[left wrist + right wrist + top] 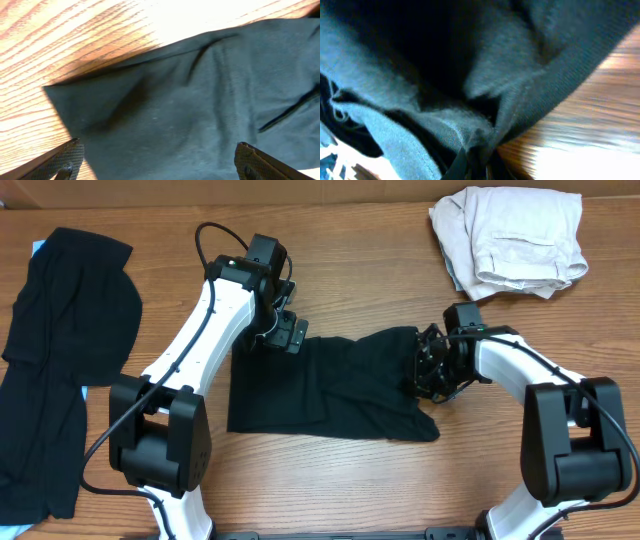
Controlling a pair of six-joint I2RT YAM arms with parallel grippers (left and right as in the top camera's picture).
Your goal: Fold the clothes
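Observation:
A black T-shirt [330, 385] lies partly folded in the middle of the wooden table. My left gripper [288, 332] is open just above its far left corner; in the left wrist view the fingers [160, 162] straddle flat dark fabric [190, 100]. My right gripper [432, 370] is shut on the shirt's bunched right edge; the right wrist view shows the cloth [485, 90] pinched between the jaws [477, 162] close above the wood. Another black garment [60, 350] lies spread at the left edge. No neck label shows.
A crumpled beige garment [512, 240] lies at the far right of the table. The black garment on the left runs from the far edge down to the near edge. Bare wood shows [370, 270] between the far edge and the shirt.

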